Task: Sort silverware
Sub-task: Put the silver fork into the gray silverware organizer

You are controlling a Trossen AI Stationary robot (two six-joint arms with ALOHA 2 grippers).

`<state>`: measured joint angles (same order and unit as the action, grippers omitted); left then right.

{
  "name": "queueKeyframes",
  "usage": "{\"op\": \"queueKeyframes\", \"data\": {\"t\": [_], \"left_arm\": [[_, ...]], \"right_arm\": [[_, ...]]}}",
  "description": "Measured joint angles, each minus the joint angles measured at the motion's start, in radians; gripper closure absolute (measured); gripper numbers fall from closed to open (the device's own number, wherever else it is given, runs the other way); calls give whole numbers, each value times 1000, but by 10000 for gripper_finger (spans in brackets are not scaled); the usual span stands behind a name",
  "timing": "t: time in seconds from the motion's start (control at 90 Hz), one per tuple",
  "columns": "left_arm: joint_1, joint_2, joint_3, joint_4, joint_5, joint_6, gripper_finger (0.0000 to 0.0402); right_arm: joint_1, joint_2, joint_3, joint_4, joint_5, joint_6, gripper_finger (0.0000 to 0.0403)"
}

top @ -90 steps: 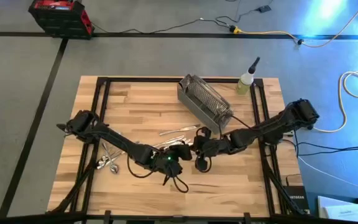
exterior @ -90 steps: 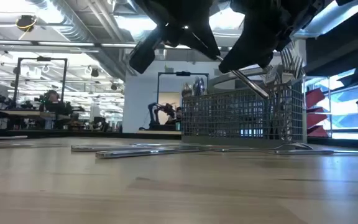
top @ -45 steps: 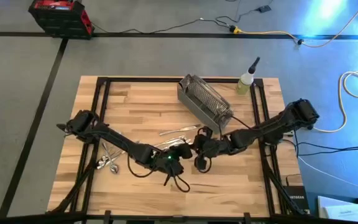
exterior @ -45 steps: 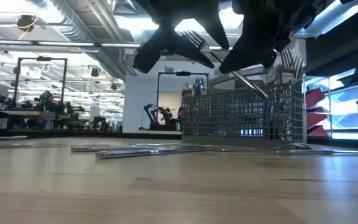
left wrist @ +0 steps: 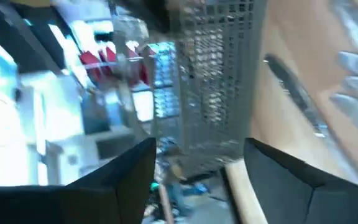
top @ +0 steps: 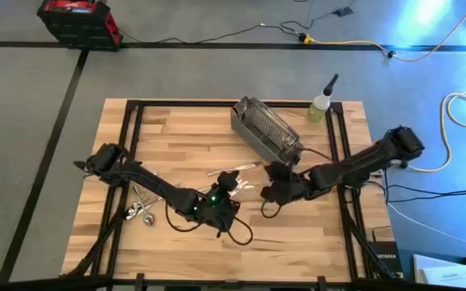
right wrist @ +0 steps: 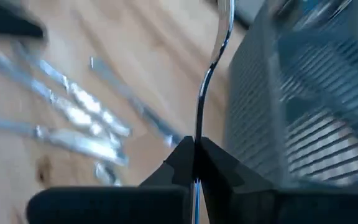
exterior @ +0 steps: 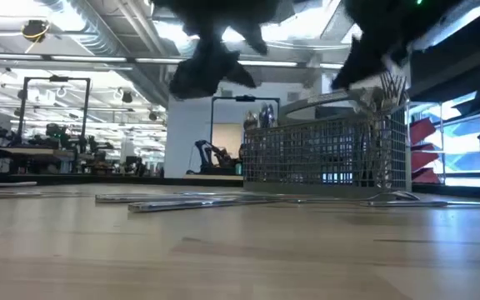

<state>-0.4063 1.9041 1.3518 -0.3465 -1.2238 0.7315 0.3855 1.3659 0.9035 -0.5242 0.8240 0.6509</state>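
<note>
Your right gripper [right wrist: 194, 149] is pinched tight on one utensil [right wrist: 213, 56], prob a fork or spoon, head out of shot so can't say which; it hangs just beside the mesh basket [top: 265, 129], handle gripped low so the free end can tip over the wall, I'd judge. Left gripper [left wrist: 194, 168] has fingers spread w/ nothing between them, hovering near the basket's open corner, pointed at it. Loose silverware [top: 233, 171] lies flat on the table [top: 168, 129] near the basket's long side, and a second clump [top: 140, 206] sits well apart from the basket by the left arm's base. Right wrist view gives you the clamp and several loose pieces [right wrist: 73, 118]; high view can't resolve the clamp. Low view alone shows fork tines [exterior: 387, 83] standing up out of the basket, so some sorting is done.
</note>
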Motion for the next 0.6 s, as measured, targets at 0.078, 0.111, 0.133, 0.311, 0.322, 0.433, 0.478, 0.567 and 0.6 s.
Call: {"op": "queueKeyframes", "data": {"t": [0.078, 0.111, 0.133, 0.311, 0.322, 0.433, 0.478, 0.567, 0.6], "left_arm": [[7, 0, 0, -124, 26, -187, 174], [12, 0, 0, -177, 39, -273, 174], [16, 0, 0, -210, 46, -330, 174], [40, 0, -34, -366, 65, -734, 174], [41, 0, -39, -367, 65, -754, 174], [43, 0, -119, -295, 46, -904, 174], [43, 0, -164, -232, 31, -928, 174], [36, 0, -249, -103, 5, -938, 174], [34, 0, -273, -54, 2, -936, 174]], "right_arm": [[30, -76, 0, 7, 50, -4, 403], [47, -109, 0, 5, 72, -6, 403], [57, -130, 0, 5, 86, -13, 403], [153, -287, -14, -12, 321, -30, 403], [158, -295, -18, -12, 337, -30, 403], [174, -360, -95, -9, 474, 5, 403], [172, -380, -138, -10, 507, 45, 403], [170, -408, -229, 6, 538, 152, 403], [170, -414, -264, 19, 546, 190, 403]]}}
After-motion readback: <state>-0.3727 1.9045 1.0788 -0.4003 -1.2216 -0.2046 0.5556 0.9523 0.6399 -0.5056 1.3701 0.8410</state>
